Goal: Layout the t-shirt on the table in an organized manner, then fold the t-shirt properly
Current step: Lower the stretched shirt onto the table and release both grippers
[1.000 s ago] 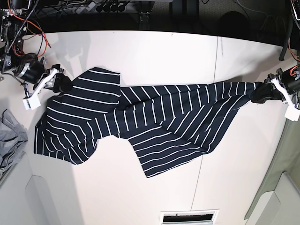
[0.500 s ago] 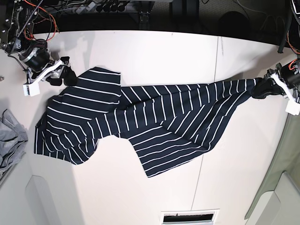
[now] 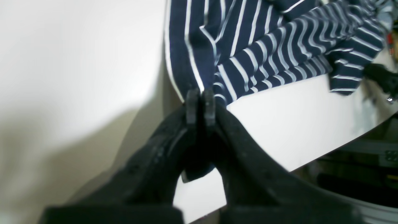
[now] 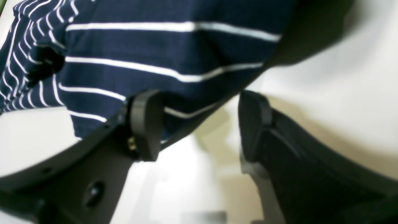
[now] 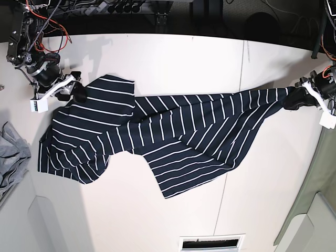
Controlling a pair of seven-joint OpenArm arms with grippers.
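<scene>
The t-shirt (image 5: 157, 142) lay spread, rumpled, across the middle of the table (image 5: 173, 58). Left gripper (image 3: 200, 102) was clenched on the shirt's edge at the table's right side in the base view. Right gripper (image 4: 199, 124) was released, jaws apart, just beside the shirt's opposite corner.

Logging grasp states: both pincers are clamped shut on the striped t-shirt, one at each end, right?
Only partly. The left pincer is shut on the t-shirt, but the right wrist view shows the right pincer open, its fingers apart at the shirt's edge.
</scene>
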